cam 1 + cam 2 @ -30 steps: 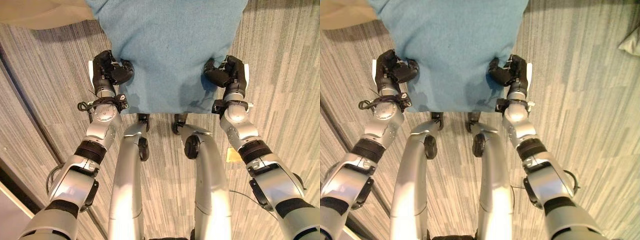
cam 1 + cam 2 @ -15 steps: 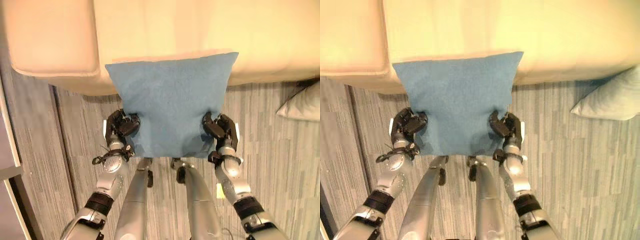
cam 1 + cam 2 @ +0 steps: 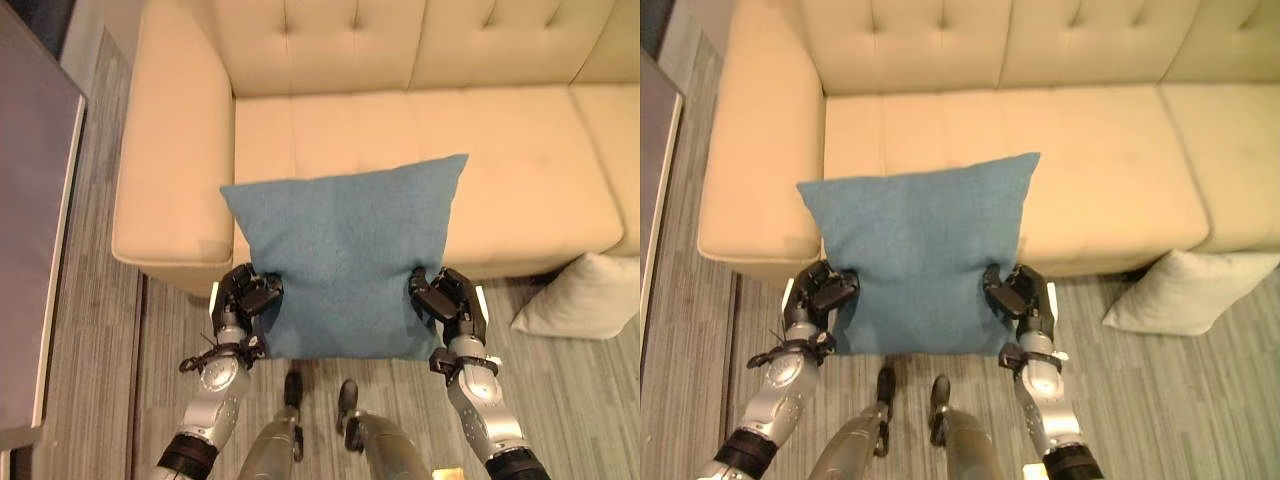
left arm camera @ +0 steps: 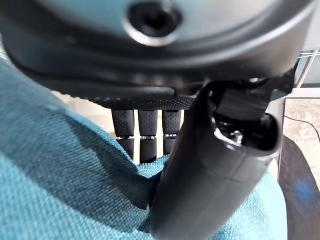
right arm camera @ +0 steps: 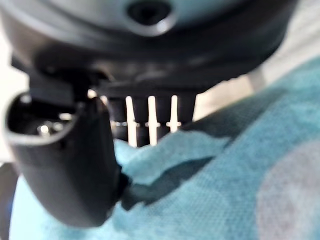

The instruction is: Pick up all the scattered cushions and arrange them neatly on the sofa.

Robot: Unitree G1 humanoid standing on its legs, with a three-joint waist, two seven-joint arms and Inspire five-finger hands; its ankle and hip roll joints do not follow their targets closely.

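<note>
I hold a square blue cushion (image 3: 345,260) in the air before the front edge of the beige sofa (image 3: 400,130). My left hand (image 3: 245,295) is shut on its lower left edge and my right hand (image 3: 445,297) on its lower right edge. In the left wrist view the thumb (image 4: 210,165) presses the blue cloth (image 4: 65,190) against the fingers. The right wrist view has the same pinch on the cushion (image 5: 225,175). A pale grey cushion (image 3: 585,297) lies on the floor at the right, against the sofa's base.
The sofa's seat (image 3: 1090,170) is bare, with a tufted backrest (image 3: 1040,40) behind and a broad armrest (image 3: 755,170) on the left. A dark panel (image 3: 35,230) stands to the left of the sofa. Grey striped floor (image 3: 1200,400) lies around me.
The camera has tilted up, so more of the sofa has come into view. Both hands keep their hold on the blue cushion, which now hangs over the seat's front edge.
</note>
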